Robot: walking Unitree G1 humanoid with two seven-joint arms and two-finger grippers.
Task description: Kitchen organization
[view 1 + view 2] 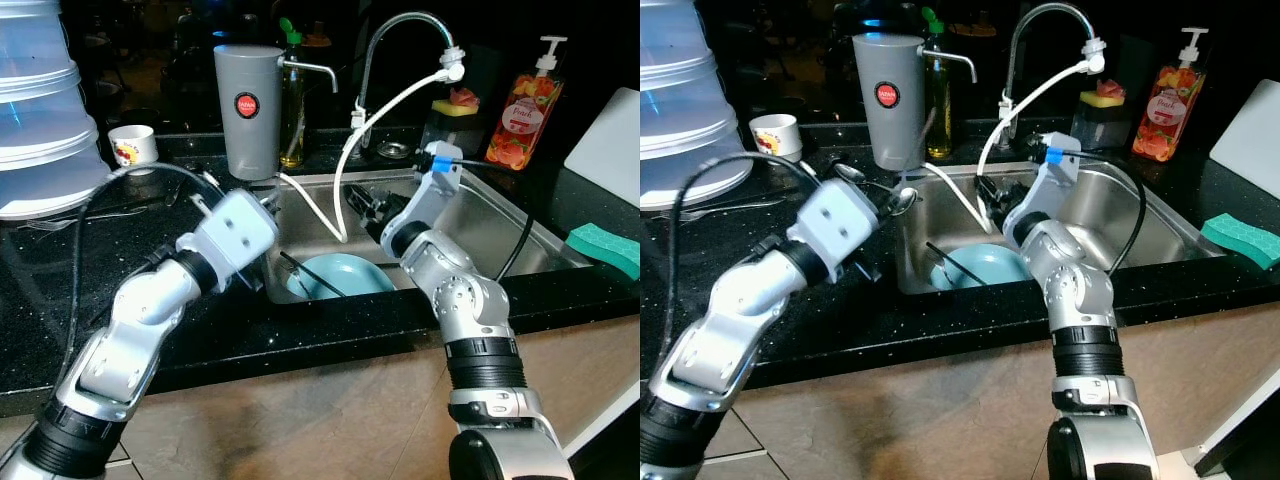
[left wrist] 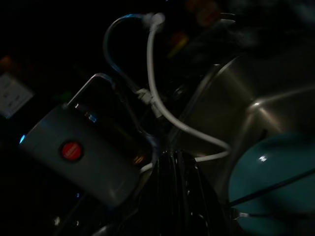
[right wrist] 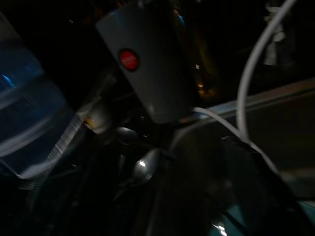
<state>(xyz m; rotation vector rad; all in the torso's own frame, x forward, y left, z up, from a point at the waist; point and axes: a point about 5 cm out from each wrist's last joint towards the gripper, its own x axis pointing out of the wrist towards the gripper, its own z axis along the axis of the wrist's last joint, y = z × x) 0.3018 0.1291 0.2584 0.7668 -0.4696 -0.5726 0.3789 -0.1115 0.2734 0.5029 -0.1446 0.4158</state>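
While the teal plate (image 1: 335, 275) lies in the steel sink (image 1: 520, 235), both arms reach over its rim; I cannot tell whether the left gripper (image 1: 895, 200), near spoons (image 1: 902, 200), or the right gripper (image 1: 365, 210) grips anything.

On the grey water filter (image 1: 248, 110) beside the sink (image 1: 500, 215) there is a round red label with white writing, too small to read. The soap bottle (image 1: 524, 110) behind the sink says "Peach".
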